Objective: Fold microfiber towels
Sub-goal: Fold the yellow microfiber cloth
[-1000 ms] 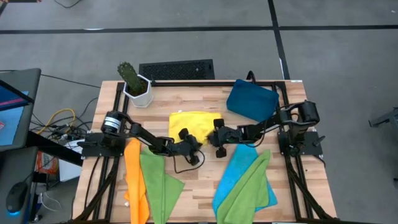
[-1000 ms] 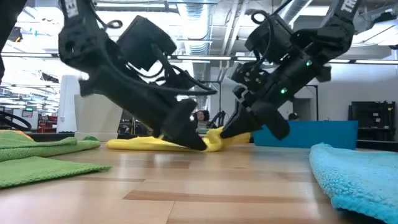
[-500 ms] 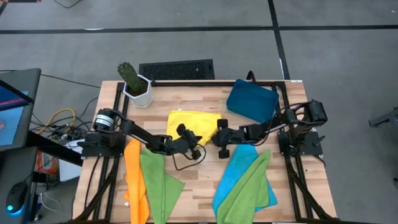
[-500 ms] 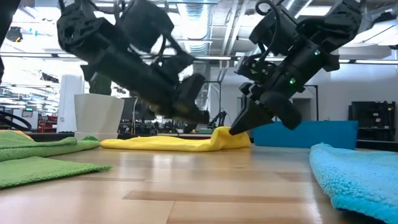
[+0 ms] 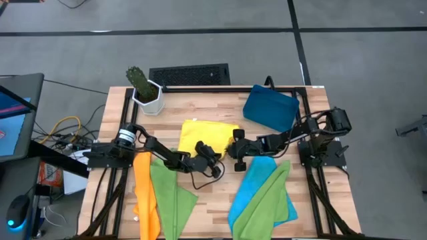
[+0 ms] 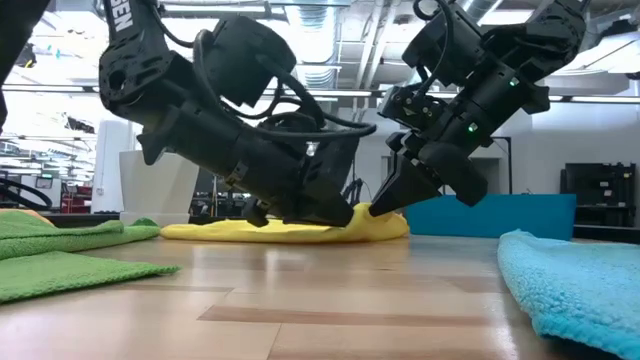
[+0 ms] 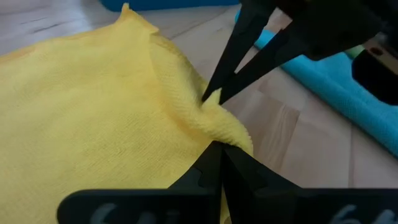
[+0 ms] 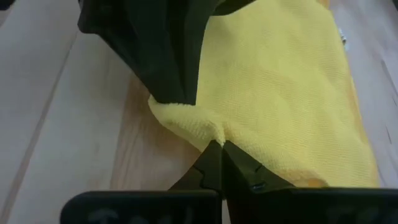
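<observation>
Pinching one corner of the soft yellow microfiber towel (image 5: 208, 132), both fingers sets — left gripper (image 7: 219, 151), right gripper (image 8: 217, 147) — crowded together; thin cloth could slip free or the fingers collide.

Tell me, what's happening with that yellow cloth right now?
Left gripper and right gripper both pinched shut on the yellow towel, same near edge. Towel on the table with the pinched corner raised, not yet fully folded. Nothing in the way.
</observation>
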`<action>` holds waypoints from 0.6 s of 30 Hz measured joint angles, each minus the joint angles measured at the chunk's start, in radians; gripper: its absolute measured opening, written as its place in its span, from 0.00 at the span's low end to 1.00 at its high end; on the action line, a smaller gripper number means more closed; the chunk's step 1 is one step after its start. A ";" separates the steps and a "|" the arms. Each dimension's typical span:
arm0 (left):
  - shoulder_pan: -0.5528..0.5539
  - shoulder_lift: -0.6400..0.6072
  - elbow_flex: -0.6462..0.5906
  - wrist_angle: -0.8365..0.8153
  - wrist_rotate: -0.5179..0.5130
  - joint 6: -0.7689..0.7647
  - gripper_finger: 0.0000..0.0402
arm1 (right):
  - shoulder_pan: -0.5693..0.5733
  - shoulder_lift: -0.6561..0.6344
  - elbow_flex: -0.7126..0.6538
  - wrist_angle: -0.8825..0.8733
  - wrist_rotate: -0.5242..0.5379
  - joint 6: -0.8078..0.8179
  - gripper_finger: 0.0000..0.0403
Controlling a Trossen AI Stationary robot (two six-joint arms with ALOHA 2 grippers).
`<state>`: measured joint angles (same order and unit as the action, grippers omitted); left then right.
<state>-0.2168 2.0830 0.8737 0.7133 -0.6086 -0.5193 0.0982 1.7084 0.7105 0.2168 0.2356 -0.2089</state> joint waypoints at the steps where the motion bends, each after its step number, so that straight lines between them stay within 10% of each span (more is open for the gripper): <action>1: -0.003 0.000 0.004 -0.009 -0.009 -0.001 0.00 | 0.000 0.000 0.000 0.000 0.000 0.000 0.06; 18: -0.013 0.070 0.041 -0.045 -0.020 -0.024 0.00 | 0.089 0.000 0.003 0.072 -0.027 -0.034 0.07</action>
<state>-0.2295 2.1532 0.9142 0.6681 -0.6284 -0.5429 0.1874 1.7088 0.7139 0.2886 0.2089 -0.2429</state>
